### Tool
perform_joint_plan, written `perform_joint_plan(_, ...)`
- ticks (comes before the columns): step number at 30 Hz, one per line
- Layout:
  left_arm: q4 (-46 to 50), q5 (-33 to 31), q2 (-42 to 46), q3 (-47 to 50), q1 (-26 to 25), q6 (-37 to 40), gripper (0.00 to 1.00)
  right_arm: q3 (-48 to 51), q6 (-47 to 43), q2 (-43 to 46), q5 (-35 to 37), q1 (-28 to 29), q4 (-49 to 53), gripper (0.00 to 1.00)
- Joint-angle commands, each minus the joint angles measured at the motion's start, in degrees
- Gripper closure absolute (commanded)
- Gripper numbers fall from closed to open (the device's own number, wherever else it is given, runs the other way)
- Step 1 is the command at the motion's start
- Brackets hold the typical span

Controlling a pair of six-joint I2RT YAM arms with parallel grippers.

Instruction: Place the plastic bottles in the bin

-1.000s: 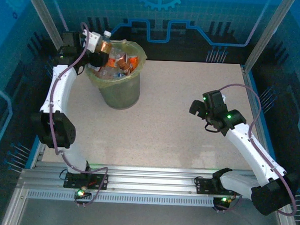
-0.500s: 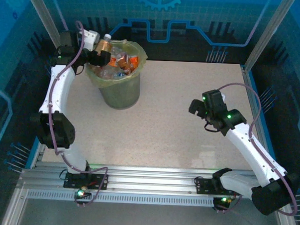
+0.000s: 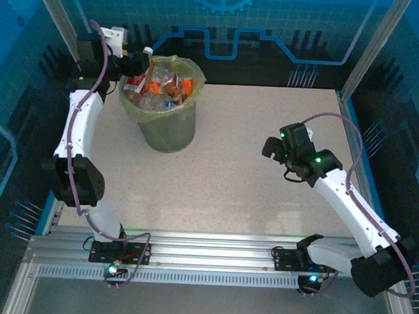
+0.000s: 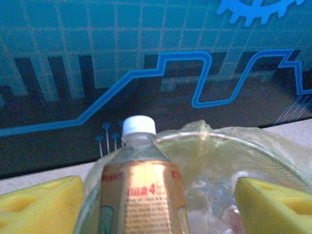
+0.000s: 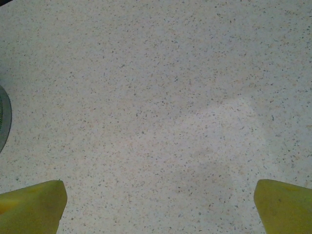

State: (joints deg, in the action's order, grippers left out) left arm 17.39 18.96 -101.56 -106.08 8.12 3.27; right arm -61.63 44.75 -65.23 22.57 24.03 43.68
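Note:
The bin [image 3: 167,131], lined with a yellow-green bag, stands at the table's far left and holds several plastic bottles [image 3: 172,86]. One bottle [image 3: 145,62] with a white cap and an orange-brown label stands upright just inside the bin's far-left rim. My left gripper [image 3: 132,67] hangs beside that rim. In the left wrist view this bottle [image 4: 141,195] sits between my yellow pads [image 4: 39,204], with the right pad well apart from it and the bag's rim [image 4: 234,141] behind. The left gripper [image 4: 158,207] is open. My right gripper [image 3: 274,149] hovers open over bare table, and in its wrist view nothing lies between the fingers [image 5: 29,207].
Speckled tabletop [image 3: 266,132] stretches between the bin and the right arm. Metal frame posts [image 3: 62,25] rise at both back corners before the blue back wall. An aluminium rail [image 3: 205,257] carries both arm bases at the near edge.
My left gripper has let go of the white-capped bottle and risen a little, still beside the bin. The bottle now stands at the rim. The right arm has hardly shifted.

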Motion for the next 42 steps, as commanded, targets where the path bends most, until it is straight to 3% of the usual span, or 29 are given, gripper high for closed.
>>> perform_joint_plan(1, -4.2, 0.5, -3.9, -3.6, 0.6, -5.5, 0.22, -2.1, 0.6, -1.1, 1.7, 1.1, 1.0, 0.0)
perform_joint_plan(13, -5.5, 9.0, -16.1, -15.6, 0.6, -12.0, 0.16, -3.2, 1.0, -3.6, 3.1, 2.4, 1.6, 0.0)
perform_joint_plan(22, -7.6, 22.6, -17.4, -16.5, 0.7, -13.1, 0.24, -3.8, 1.2, -3.9, 4.0, 2.5, 2.2, 0.0)
perform_joint_plan(28, -1.7, 27.3, -17.4, -17.4, 0.8, -10.0, 0.26, -2.9, 1.6, -2.8, 4.5, 2.6, 2.3, 0.0)
perform_joint_plan(38, 6.3, 29.8, -15.0, -14.4, 1.4, -4.8, 0.5, -2.4, 2.2, -0.9, 5.4, 2.6, 2.9, 0.0)
perform_joint_plan(42, 10.3, 28.6, -14.9, -14.4, 1.5, -1.4, 0.53, -2.1, 2.4, -0.4, 5.8, 2.5, 2.9, 0.0)
